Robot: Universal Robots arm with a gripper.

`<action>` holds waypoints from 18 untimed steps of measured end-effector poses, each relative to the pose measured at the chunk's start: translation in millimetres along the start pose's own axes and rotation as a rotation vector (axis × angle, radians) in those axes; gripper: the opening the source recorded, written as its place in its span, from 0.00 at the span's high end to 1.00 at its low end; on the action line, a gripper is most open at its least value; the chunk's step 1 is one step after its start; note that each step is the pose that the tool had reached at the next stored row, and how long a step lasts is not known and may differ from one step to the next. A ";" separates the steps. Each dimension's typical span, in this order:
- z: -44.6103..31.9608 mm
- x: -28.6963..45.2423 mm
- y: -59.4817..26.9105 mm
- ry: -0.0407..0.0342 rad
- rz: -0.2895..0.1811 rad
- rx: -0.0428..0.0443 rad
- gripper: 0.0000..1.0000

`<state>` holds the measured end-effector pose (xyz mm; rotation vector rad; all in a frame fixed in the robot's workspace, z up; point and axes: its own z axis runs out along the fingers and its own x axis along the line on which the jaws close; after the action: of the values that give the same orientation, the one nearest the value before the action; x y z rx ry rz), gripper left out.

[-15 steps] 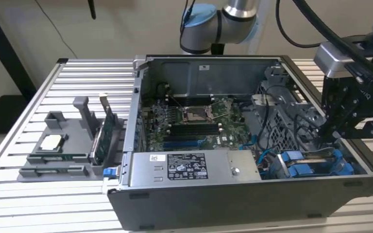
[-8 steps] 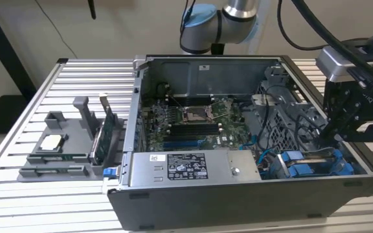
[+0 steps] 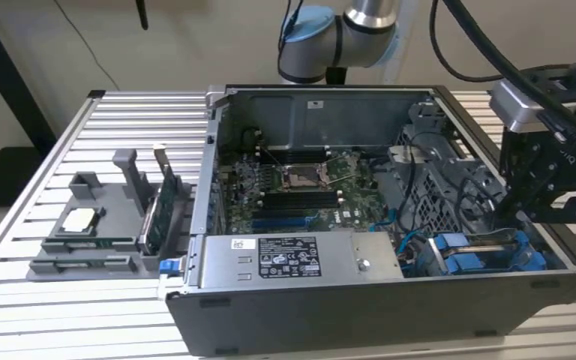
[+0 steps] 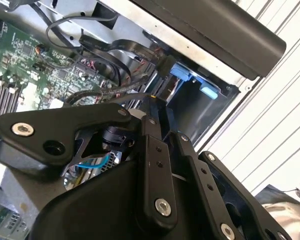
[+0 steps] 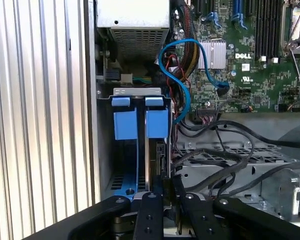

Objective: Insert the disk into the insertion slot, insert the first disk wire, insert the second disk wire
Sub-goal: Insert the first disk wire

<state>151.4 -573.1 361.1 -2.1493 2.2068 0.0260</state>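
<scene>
The open computer case [image 3: 368, 319] lies on the slatted desk [image 3: 18, 300]. In the exterior view, the hand [image 3: 533, 214] hangs over the case's corner at 4 o'clock, right above the insertion slot [image 5: 104, 150].

The disk [image 5: 157, 125] is already in that slot. It stands on edge in its bright blue frame, just beside an empty blue carrier [image 5: 125, 124] in the same bay. In the first wrist view the hand sits at the disk's end farthest from the blue tabs. I cannot tell whether it touches the disk, or whether it is clamped on anything.

Loose black wires [image 5: 215, 150] trail over the metal cage next to the slot. A blue cable [image 5: 182, 75] loops from the bay toward the motherboard [image 3: 303, 180].

The grey power supply box [image 3: 288, 259] lies at 9 o'clock from the slot. A grey tray [image 3: 68, 262] of parts rests on the desk at 9 o'clock from the case.
</scene>
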 end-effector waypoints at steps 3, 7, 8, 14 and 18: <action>5.3 0.2 -2.6 -0.0001 0.000 -0.0014 0.81; 10.9 0.5 -2.5 -0.0007 0.000 -0.0015 0.81; 11.5 0.5 -2.5 -0.0013 0.000 -0.0016 0.81; 15.5 0.8 -3.1 -0.0017 0.000 -0.0016 0.81; 17.8 0.9 -3.6 -0.0016 0.000 -0.0015 0.81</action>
<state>155.5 -573.2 343.4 -2.1490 2.2069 0.0294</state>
